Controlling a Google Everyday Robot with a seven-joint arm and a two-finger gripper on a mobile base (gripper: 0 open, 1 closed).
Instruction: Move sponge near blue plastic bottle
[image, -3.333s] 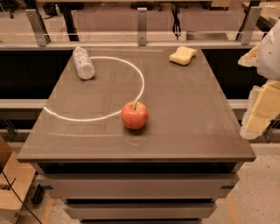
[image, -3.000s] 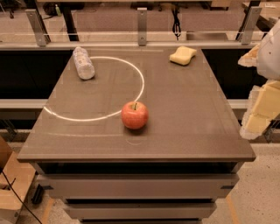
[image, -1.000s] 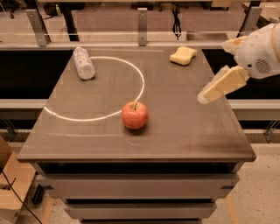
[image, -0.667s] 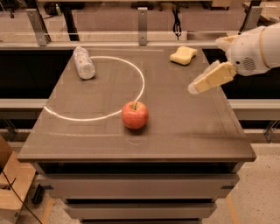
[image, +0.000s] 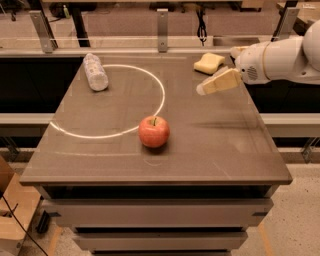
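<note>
By the far right corner the gripper (image: 203, 89), wide open, hovers beside the soft pale-yellow sponge (image: 209, 63).

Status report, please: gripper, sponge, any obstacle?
Gripper hovers just in front of sponge. Sponge back right, bottle back left. Apple front-centre, off the path.
</note>
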